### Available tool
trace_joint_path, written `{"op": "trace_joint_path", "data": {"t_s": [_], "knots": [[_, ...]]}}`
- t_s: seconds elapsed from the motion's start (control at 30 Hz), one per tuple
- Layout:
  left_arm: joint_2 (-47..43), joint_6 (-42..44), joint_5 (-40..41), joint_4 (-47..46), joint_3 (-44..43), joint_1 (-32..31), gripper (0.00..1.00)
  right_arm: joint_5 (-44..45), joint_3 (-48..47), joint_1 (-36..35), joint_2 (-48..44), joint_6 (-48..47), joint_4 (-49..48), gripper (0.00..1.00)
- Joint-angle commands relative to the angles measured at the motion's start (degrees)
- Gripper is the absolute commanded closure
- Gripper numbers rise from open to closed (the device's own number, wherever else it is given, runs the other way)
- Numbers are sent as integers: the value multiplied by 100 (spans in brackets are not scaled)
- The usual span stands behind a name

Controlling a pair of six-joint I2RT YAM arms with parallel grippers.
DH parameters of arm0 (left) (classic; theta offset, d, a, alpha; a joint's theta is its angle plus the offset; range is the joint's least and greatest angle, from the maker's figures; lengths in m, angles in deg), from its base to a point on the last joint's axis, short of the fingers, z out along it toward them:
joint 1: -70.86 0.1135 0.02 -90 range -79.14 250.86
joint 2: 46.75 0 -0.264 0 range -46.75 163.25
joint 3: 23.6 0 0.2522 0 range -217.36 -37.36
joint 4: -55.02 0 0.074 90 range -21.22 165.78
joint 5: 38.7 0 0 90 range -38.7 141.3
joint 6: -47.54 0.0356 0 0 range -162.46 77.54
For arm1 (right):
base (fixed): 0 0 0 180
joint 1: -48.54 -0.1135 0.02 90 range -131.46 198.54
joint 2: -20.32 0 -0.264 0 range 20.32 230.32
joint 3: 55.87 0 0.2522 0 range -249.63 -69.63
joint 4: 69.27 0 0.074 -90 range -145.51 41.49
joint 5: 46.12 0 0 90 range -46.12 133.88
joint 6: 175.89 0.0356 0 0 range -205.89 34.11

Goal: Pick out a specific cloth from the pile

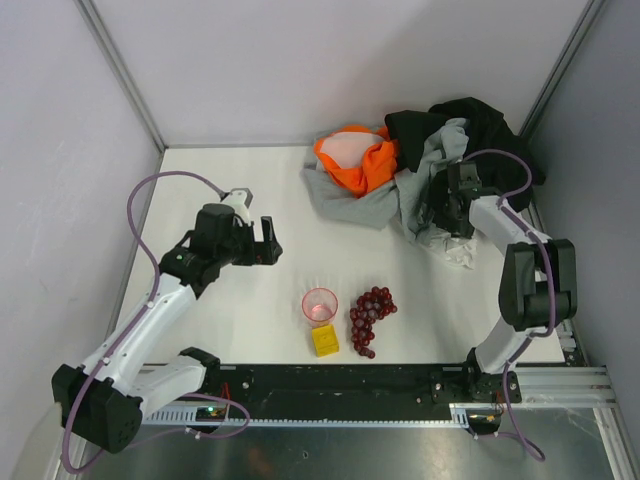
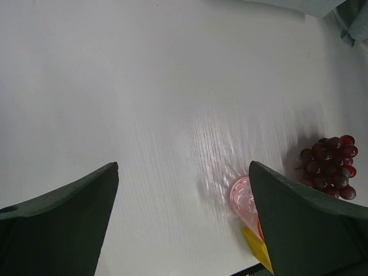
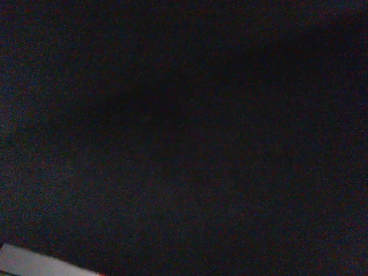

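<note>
White cloth [image 1: 459, 252] at near edge of pile [image 1: 400, 190]

Right end effector [image 1: 450, 215] sunk in the pile; wrist view black, grip state cannot be told. Cloth lies just near of it: judged light, limp, snag-prone; pinch a free fold. Left end effector [image 2: 183, 172] spread open over worktop [image 2: 144, 86]. Pink cup [image 1: 320, 304] appears empty.

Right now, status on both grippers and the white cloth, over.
Left gripper open, over the table. Right gripper buried in the pile, grip state cannot be told. White cloth shows at the pile's near edge, grey garment crowding it.
</note>
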Motion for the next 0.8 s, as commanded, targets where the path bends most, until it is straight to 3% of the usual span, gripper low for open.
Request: {"op": "trace_joint_path", "data": {"t_s": [0.0, 0.13, 0.23, 0.37, 0.5, 0.7, 0.77], "knots": [[22, 137, 60, -195, 38, -15, 0, 38, -293, -28, 446, -15, -284, 1], [63, 156, 76, -216, 39, -15, 0, -22, -610, -24, 846, -25, -274, 5], [87, 164, 78, -219, 41, -19, 0, -85, -839, -23, 1085, -16, -211, 15], [140, 181, 82, -235, 31, -16, 0, -389, -1149, -28, 1304, -64, -146, 35], [162, 187, 66, -237, 30, -15, 0, -571, -1412, -41, 1377, -130, 65, 62], [156, 191, 78, -240, 23, -15, 0, -574, -1442, -49, 1043, -219, 187, 93], [152, 191, 78, -236, 21, -15, 0, -587, -1474, -51, 951, -275, 208, 98]]}}
